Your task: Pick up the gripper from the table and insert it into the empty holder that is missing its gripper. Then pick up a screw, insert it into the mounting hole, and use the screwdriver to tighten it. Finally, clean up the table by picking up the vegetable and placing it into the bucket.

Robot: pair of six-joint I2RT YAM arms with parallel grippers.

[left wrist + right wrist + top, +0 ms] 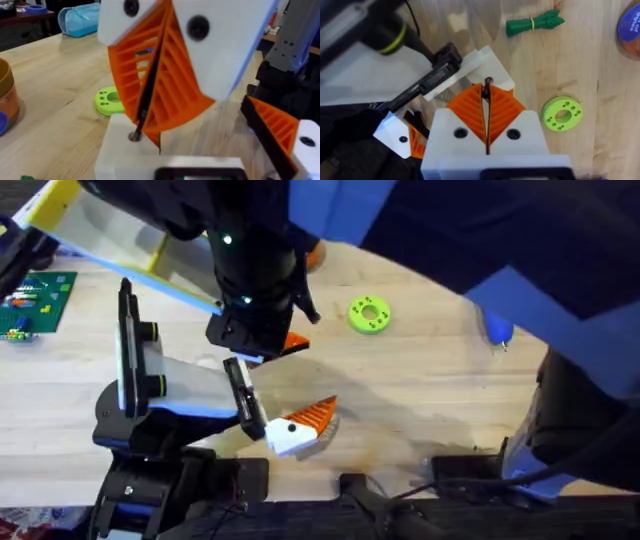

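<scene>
Right jaws (486, 127) pinch a thin screw (487, 95) over the holder (165, 385); left jaws are wide open; bare tabletop (420, 395) around the disc (369, 314).

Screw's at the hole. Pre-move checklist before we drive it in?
1. Screw gripped: ok, clamped between the right gripper's pads.
2. Screw tip at the hole: ok, it meets the hole in the white block.
3. Screw square to the hole: cannot tell.
4. Orange finger fully seated in the holder: cannot tell; its white base sits at the end of the black bar.
5. Screwdriver free to grab: ok, it lies alone on the table.
6. Vegetable out of the way: ok, it lies apart from the holder.
</scene>
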